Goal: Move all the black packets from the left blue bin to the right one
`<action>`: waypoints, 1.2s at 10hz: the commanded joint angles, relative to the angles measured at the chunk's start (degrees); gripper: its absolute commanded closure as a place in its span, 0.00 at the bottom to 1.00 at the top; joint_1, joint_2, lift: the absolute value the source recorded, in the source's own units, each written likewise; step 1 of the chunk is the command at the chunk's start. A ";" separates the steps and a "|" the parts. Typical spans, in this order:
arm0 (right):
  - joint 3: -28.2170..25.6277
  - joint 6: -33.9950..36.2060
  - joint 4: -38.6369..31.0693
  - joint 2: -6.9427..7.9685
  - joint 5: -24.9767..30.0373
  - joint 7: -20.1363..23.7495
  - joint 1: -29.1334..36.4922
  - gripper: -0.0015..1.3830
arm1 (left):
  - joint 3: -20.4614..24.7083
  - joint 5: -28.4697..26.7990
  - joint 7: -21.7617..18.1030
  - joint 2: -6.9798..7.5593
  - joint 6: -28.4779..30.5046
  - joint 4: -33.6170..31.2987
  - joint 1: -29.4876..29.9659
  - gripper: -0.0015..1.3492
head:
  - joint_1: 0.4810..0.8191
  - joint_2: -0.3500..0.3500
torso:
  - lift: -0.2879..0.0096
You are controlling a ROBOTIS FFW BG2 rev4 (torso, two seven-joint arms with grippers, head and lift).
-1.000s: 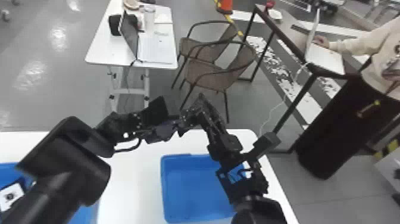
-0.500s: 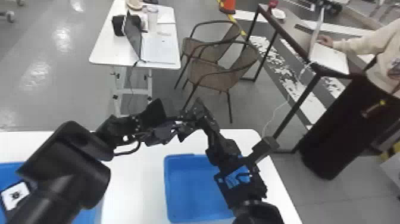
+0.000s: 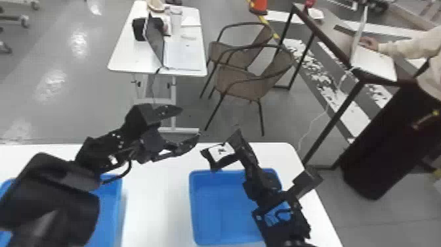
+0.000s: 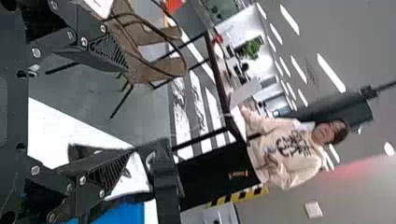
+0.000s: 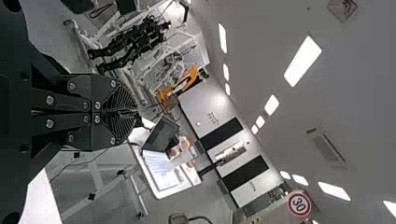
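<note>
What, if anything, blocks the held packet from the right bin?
Nothing visible. The packet hangs from the right gripper by the far rim of the right bin; whether it clears that rim, I can't tell. The left gripper is open, off to the packet's left.

A grey floor (image 3: pixel 82 108) is stretching behind the white desk (image 3: pixel 157 203), catching light in patches. A white table (image 3: pixel 123 60) is holding an open laptop (image 3: pixel 154 42), and two brown chairs, one (image 3: pixel 236 78) overlapping the other (image 3: pixel 226 53), are standing near it. On the right, a dark table (image 3: pixel 325 31) is standing. Lamps (image 5: pixel 302 60) are glowing along the ceiling (image 5: pixel 261 28) in the right wrist view.
</note>
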 commanded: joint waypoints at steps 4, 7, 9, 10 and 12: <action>-2.81 -0.26 5.66 0.05 -1.98 -0.84 3.71 0.89 | 13.47 5.00 0.35 -0.36 7.20 -15.39 11.84 0.28 | 0.63 0.26 | 0.97; -3.16 -0.87 12.95 0.05 -4.00 -0.75 3.18 0.89 | 18.57 10.01 2.02 -0.45 10.54 -20.22 17.29 0.28 | 0.63 0.34 | 0.97; -3.34 -2.98 17.79 0.05 -3.74 -0.75 1.42 0.89 | 20.50 12.21 2.90 -0.89 10.72 -21.98 18.96 0.29 | 0.63 0.37 | 0.97; -3.69 -3.07 19.28 0.05 -3.56 -0.84 0.81 0.83 | 21.12 13.09 2.90 -0.89 11.16 -22.95 19.49 0.29 | 0.63 0.38 | 0.97; -4.39 -5.36 21.13 0.05 -2.95 -1.10 0.01 0.22 | 22.43 14.58 2.90 -1.24 11.51 -23.47 20.19 0.29 | 0.63 0.38 | 0.97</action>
